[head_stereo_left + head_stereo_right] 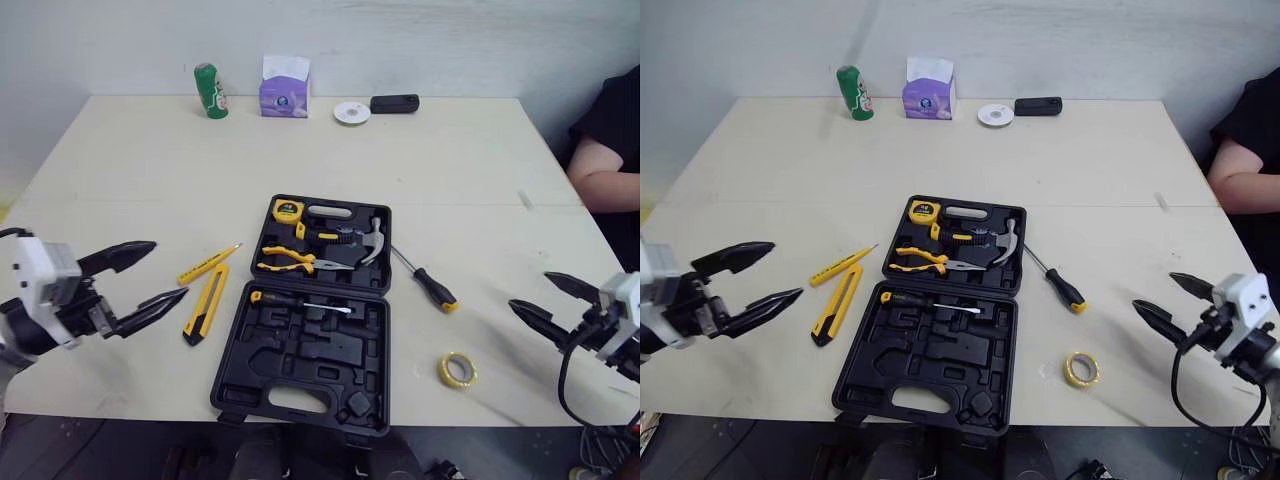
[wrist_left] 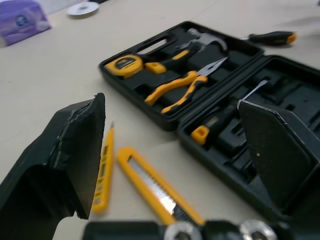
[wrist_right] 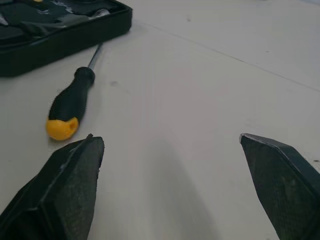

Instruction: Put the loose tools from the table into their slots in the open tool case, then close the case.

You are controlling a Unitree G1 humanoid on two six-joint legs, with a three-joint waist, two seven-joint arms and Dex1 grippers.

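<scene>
The black plastic tool case (image 1: 372,352) lies open at the middle of the pale rectangular table (image 1: 470,170). Its far half holds a yellow tape measure (image 1: 288,210), yellow-handled pliers (image 1: 285,262) and a steel claw hammer (image 1: 372,240); a thin screwdriver with a yellow-and-black handle (image 1: 298,303) lies across the near half. Just left of the case lie a yellow tester pen (image 1: 208,264) and, nearer, a yellow-and-black utility knife (image 1: 206,303). To its right lies a black-handled screwdriver with a yellow cap (image 1: 432,287) and, nearer, a yellow tape roll (image 1: 457,370). Along the far edge, left to right: a green can (image 1: 210,91), a purple tissue box (image 1: 285,90), a white disc (image 1: 351,112), a black oblong device (image 1: 394,103).
</scene>
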